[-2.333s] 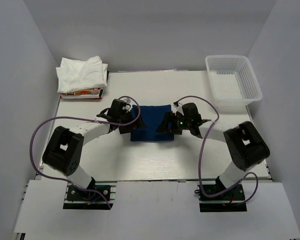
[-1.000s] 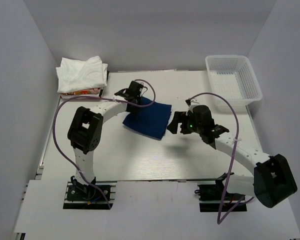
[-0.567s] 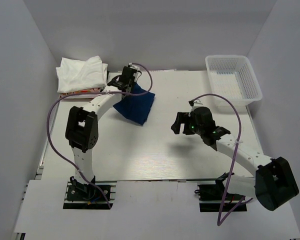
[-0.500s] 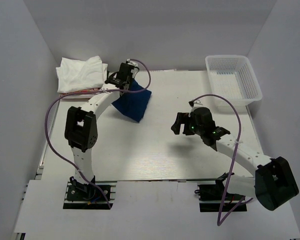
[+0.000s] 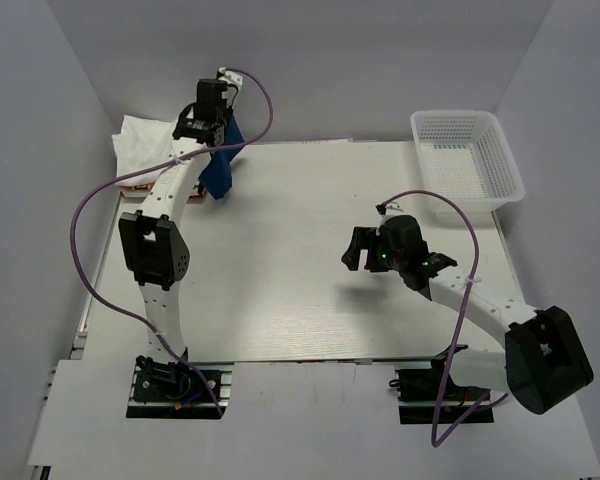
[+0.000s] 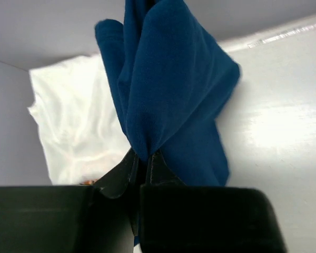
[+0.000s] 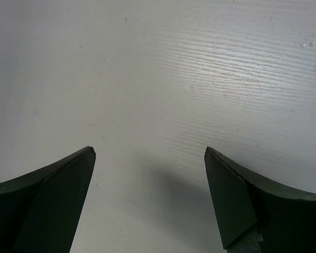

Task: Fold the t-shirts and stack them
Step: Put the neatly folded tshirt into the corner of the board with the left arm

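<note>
The left claw (image 6: 145, 161) is pinched tight on a fold of the navy shirt (image 6: 168, 89), which is bunched in thick folds. Behind it, white shirts (image 6: 79, 126) lie crumpled against the wall, with pale surface (image 6: 284, 132) alongside.

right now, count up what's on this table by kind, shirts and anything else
navy t-shirt: 1, hanging from the left end effector
white t-shirt pile: 1 (the shirts inside it can't be counted)
white mesh basket: 1
red printed box: 1, under the white t-shirts
total: 4
</note>
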Robot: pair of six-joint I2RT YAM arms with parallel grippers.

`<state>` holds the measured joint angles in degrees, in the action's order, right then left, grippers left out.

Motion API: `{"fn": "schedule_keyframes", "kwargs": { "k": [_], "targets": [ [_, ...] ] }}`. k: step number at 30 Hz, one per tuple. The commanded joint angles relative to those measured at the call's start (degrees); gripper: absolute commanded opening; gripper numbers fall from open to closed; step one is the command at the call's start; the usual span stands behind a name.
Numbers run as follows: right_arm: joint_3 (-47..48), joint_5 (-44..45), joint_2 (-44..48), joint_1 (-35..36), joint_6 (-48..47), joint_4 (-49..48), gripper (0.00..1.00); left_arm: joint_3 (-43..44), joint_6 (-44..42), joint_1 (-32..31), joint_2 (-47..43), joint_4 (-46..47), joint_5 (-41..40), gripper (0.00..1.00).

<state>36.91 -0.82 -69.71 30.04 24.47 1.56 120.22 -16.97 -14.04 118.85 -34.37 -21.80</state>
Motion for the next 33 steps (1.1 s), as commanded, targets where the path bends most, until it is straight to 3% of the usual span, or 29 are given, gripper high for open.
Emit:
{"fn": "schedule_keyframes", "kwargs": {
  "k": [1, 13, 25, 31, 33],
  "targets": [
    [1.3, 0.0, -0.6, -0.2, 0.6, -1.9, 0.91, 6.4, -2.5, 2.7, 0.0, -0.4, 0.7, 0.00],
    [3.3, -1.9, -5.1, -0.4, 0.9, -2.8, 0.91, 11.3, -1.0, 10.7, 0.9, 3.2, 9.4, 0.00],
    [10.3, -4.5, -13.3, -0.3, 0.8, -1.6, 0.91, 9.2, -1.4, 19.6, 8.7, 11.3, 11.3, 0.00],
    [12.8, -6.2, -16.0, -0.4, 1.0, -1.7, 0.91, 13.7, -1.4, 23.2, 13.0, 11.1, 12.5, 0.00],
    [13.1, -6.6, -16.6, -0.4, 0.8, -1.7, 0.91, 11.9, -1.4, 23.7, 13.5, 13.7, 10.8, 0.04]
  ]
}}
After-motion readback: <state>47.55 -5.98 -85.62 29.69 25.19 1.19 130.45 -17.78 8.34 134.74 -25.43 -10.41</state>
